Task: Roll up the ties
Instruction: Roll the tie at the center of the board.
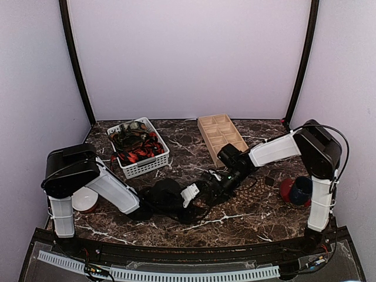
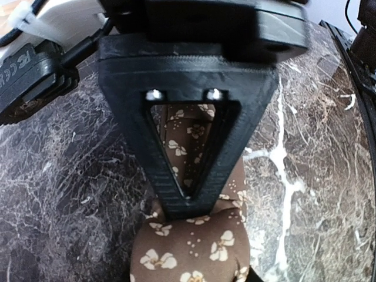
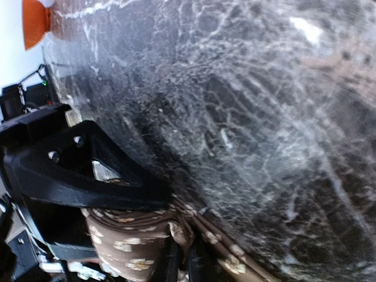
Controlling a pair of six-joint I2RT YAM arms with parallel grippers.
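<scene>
Where the two arms are meeting, top view: the brown tie (image 1: 247,189) is lying flat on the bench (image 1: 235,220), its long axis running from the bench centre out toward the right.
Other ties, top view: the red-and-black ties (image 1: 141,154) are sitting heaped in the white basket (image 1: 144,168) at back left.
Left arm, top view: the left arm (image 1: 114,191) is reaching low across the bench toward the centre.
Right arm, top view: the right arm (image 1: 273,150) is bending at the elbow and slanting down leftward to the tie's centre end.
Fingers, top view: both pairs are crowding over that end, too dark for judging any gap.
Tie, left wrist view: the fabric is running under the near finger and bunching into a rounded fold at its tip.
Left fingers, left wrist view: the left fingers (image 2: 176,173) are standing partly closed, closing on the brown tie. Fabric is showing through the triangular window and bulging below the tip.
Tie, right wrist view: a bunched part is sitting under the finger, and a narrow strip is trailing off along the bench.
Right fingers, right wrist view: the right fingers (image 3: 111,185) are standing nearly closed, their tip touching the tie. I cannot tell whether any fabric is being pinched.
</scene>
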